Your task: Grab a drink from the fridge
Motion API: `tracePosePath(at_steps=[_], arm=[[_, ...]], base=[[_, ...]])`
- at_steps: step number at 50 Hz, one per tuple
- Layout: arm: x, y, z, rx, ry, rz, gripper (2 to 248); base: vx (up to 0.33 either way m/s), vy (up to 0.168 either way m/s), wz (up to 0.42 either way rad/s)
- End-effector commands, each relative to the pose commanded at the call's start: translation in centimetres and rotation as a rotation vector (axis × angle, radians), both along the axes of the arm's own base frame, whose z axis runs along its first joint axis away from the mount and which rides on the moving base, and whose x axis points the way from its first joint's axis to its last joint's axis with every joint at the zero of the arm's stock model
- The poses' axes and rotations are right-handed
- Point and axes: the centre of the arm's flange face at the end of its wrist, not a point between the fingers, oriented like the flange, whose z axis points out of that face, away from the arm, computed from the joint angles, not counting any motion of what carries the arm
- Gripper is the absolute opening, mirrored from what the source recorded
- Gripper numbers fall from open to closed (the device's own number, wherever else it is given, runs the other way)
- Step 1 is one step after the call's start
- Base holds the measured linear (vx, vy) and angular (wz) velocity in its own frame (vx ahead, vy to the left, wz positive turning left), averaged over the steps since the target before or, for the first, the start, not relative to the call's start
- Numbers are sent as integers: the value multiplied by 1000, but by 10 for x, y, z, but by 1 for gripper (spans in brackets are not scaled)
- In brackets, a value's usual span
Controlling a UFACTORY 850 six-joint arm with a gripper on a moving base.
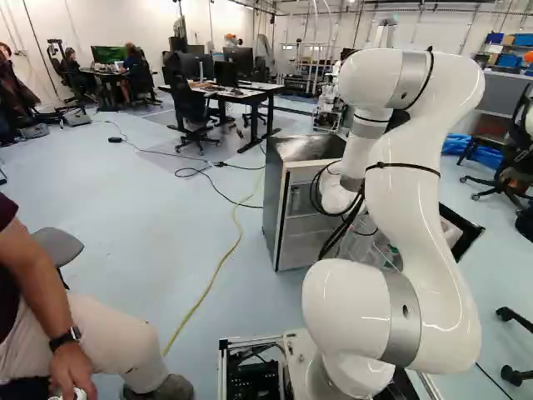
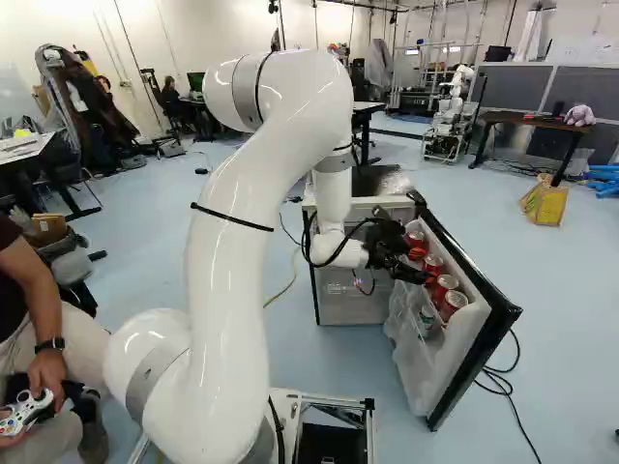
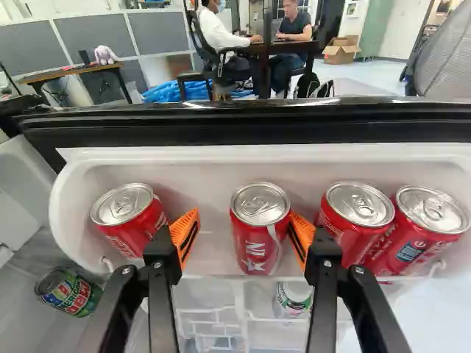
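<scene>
Claw (image 2: 424, 267): at the open fridge door, 2 fingers spread apart, clamped on nothing. 1 fridge (image 1: 308, 148), 1 door (image 2: 469, 261) swung out, inner side facing the arm. 1 upper door shelf (image 3: 221, 153), white, holds 4 red cans, all in one row, tops showing. From the wrist, claw (image 3: 241, 228) straddles the row: 1 middle can (image 3: 257, 239) between the fingers, upright, right by one orange pad (image 3: 301, 234), gap to the other. Can't tell if that near pad touches. Outside the far pad: 1 end can (image 3: 131, 224), tilted. Outside the near pad: 2 side-by-side cans (image 3: 418, 239), tilted. Lower down, 2 more: 1 green can (image 3: 70, 293) off past the row's end, 1 green-and-white can (image 3: 293, 298) below the shelf, partly hidden.
</scene>
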Motion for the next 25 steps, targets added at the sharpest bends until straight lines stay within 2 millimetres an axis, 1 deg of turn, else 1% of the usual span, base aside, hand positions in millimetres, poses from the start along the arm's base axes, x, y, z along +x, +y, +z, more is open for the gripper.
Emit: tracePosePath(at_steps=[13,14,19,20,24,25], arm=[[0,0,0,-1,5,2,171],[0,0,0,-1,5,2,149],[0,0,0,-1,5,2,149],[0,0,0,-1,5,2,111],[0,0,0,-1,5,2,111],[0,0,0,-1,5,2,89]], base=[[0,0,0],[0,0,0],[0,0,0],[0,0,0],[0,0,0],[0,0,0]])
